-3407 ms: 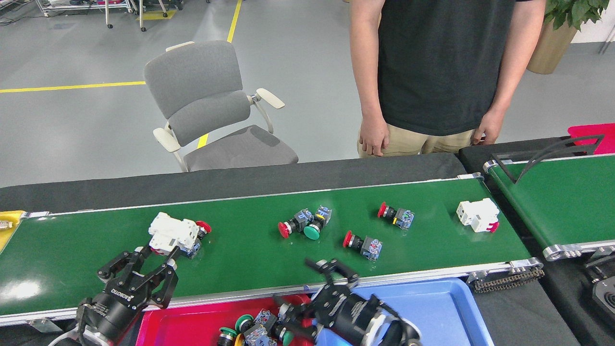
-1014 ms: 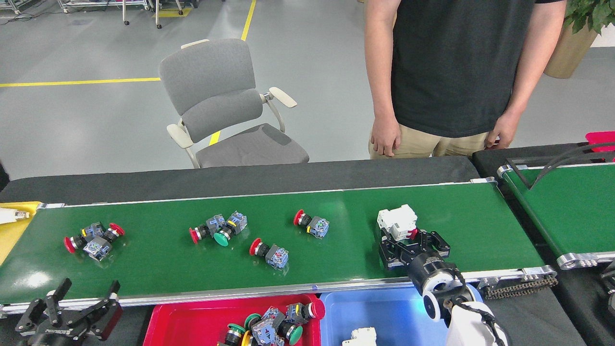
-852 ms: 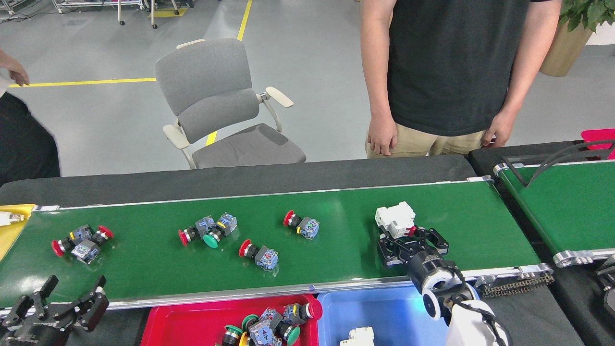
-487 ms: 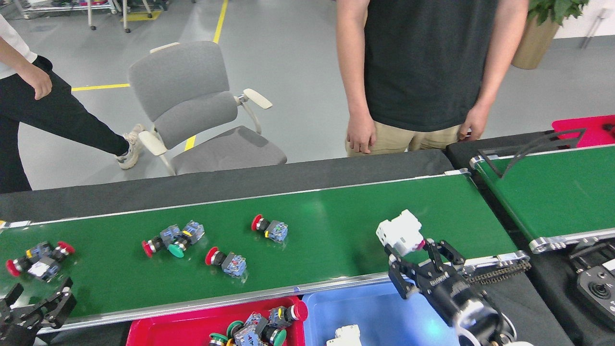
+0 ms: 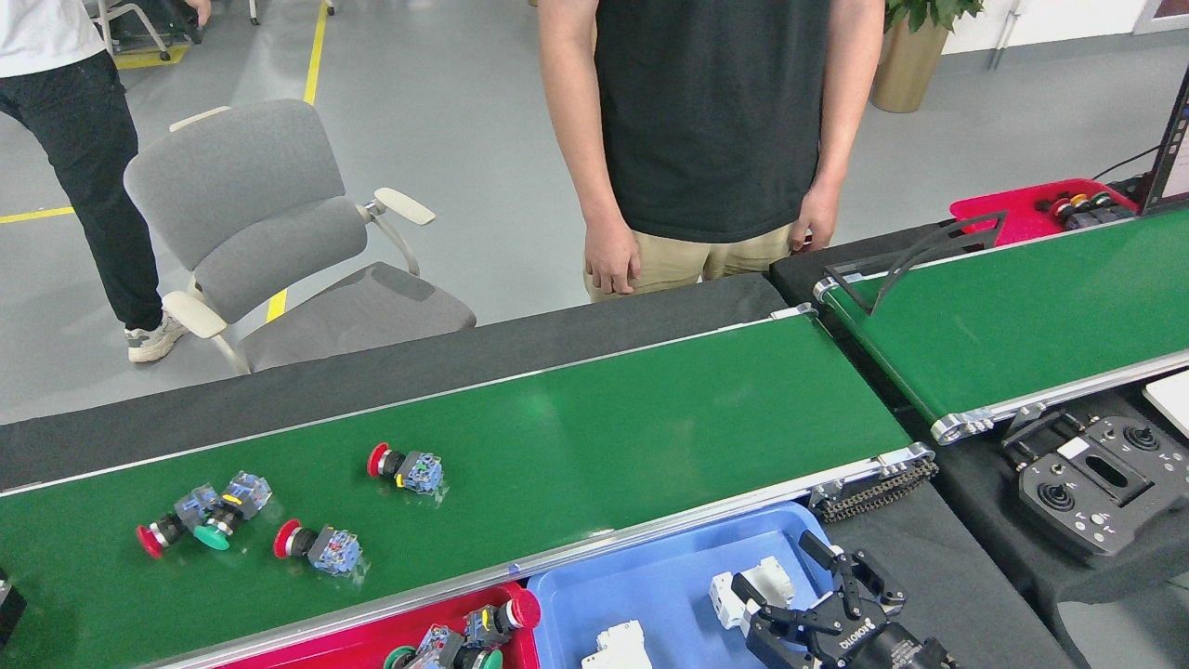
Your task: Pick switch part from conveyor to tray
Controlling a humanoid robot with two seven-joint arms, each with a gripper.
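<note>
My right gripper (image 5: 776, 583) hangs over the blue tray (image 5: 669, 581) at the bottom of the head view, wide open at a white switch part (image 5: 754, 587) whose base looks close to the tray floor. A second white part (image 5: 615, 647) lies in the same tray. The conveyor (image 5: 594, 437) carries several push-button switches with red or green caps: one (image 5: 406, 468), another (image 5: 316, 546) and a pair (image 5: 204, 520). Only a dark sliver (image 5: 7, 606) shows at the left edge, perhaps my left gripper; its state is unreadable.
A red tray (image 5: 372, 641) holding several push-button switches sits left of the blue one. A second green belt (image 5: 1003, 307) with a black guide bar and a joystick controller (image 5: 1087, 483) are on the right. A person (image 5: 706, 139) stands behind the conveyor, beside a grey chair (image 5: 269, 242).
My right gripper lifted the white part off the belt and carried it down over the blue tray. The view swung right, so the belt's switches sit further left. My left gripper slid almost out of view.
</note>
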